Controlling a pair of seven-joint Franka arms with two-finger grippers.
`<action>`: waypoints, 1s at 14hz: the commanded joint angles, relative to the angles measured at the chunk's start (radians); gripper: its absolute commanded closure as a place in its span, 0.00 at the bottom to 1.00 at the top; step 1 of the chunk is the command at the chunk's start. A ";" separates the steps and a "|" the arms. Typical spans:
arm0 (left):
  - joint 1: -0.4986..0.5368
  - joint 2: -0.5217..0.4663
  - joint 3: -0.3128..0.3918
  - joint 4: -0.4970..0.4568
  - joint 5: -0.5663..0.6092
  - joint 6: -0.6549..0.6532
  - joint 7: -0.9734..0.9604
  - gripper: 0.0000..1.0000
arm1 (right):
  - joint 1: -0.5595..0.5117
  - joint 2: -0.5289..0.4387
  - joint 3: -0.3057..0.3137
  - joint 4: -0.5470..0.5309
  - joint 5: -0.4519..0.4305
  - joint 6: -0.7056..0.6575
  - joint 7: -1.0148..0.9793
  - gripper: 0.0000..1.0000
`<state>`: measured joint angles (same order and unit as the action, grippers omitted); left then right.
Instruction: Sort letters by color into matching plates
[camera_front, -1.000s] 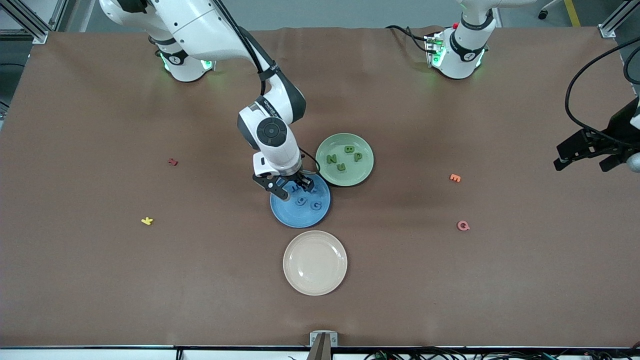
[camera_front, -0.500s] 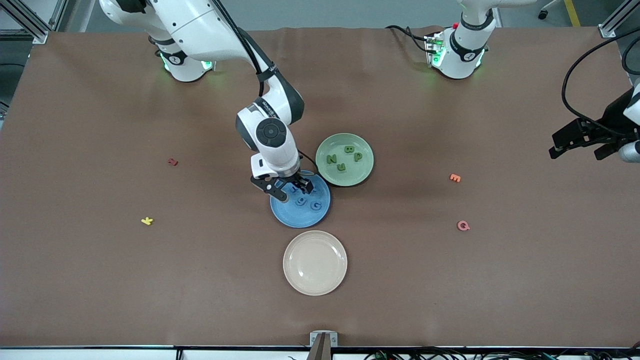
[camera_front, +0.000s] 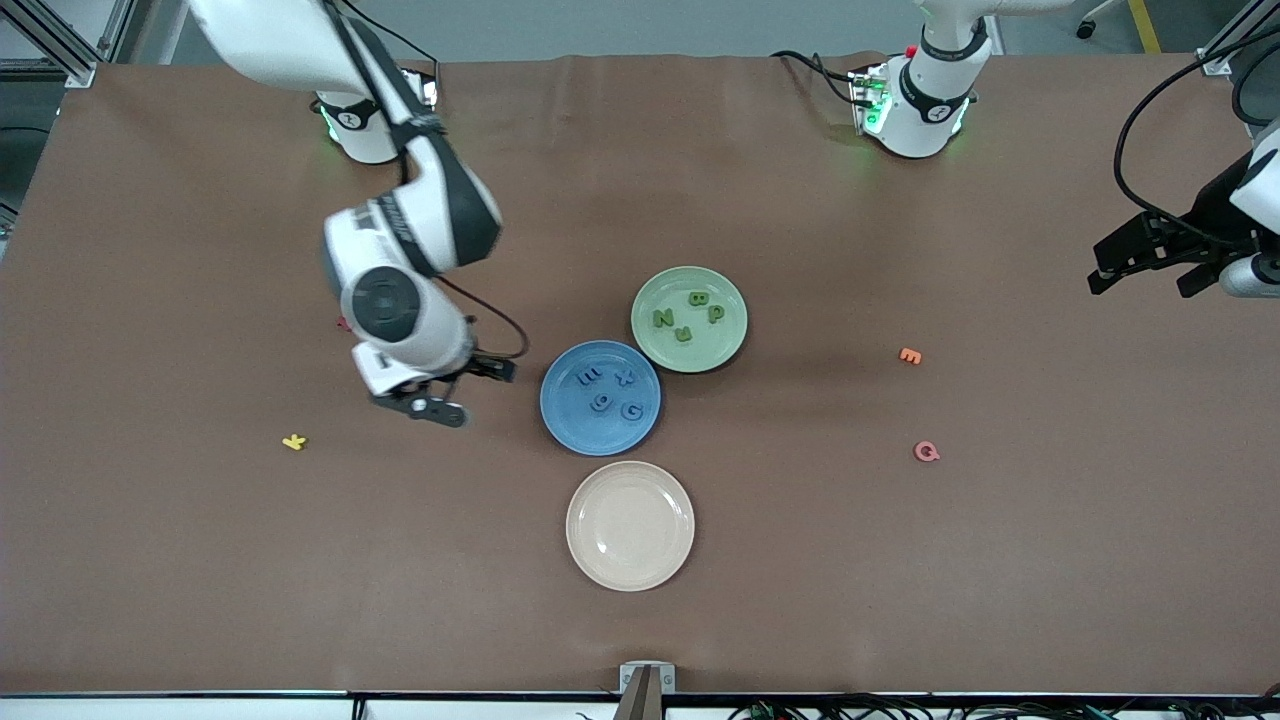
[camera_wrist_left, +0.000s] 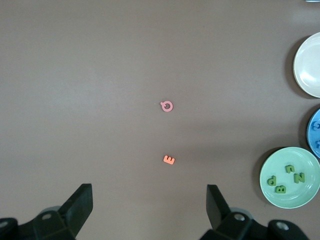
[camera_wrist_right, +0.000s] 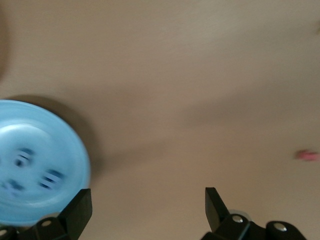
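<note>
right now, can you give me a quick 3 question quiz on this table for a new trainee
1. True or false: the right gripper is holding a letter.
2. How many letters lie in the blue plate, and how many in the green plate?
3. Which plate holds nothing? A) blue B) green C) cream plate

Key
1. False. Its fingers are open and empty, over bare table toward the right arm's end, beside the blue plate. The left gripper is also open, up over the left arm's end of the table.
2. Four blue letters in the blue plate, four green letters in the green one.
3. C.
</note>
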<state>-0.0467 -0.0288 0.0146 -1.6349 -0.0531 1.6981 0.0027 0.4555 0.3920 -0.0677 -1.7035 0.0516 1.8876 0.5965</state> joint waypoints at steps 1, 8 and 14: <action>-0.002 -0.025 0.005 -0.022 0.013 0.017 -0.004 0.00 | -0.131 -0.096 0.020 -0.022 -0.015 -0.123 -0.199 0.00; -0.002 -0.023 0.005 0.004 0.009 0.015 -0.006 0.00 | -0.354 -0.116 0.022 0.195 -0.073 -0.436 -0.478 0.00; -0.002 -0.023 0.004 0.006 0.019 0.012 0.003 0.00 | -0.465 -0.113 0.023 0.330 -0.013 -0.496 -0.486 0.00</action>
<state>-0.0465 -0.0379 0.0185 -1.6250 -0.0531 1.7069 0.0027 0.0139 0.2675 -0.0682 -1.4513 0.0141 1.4263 0.1098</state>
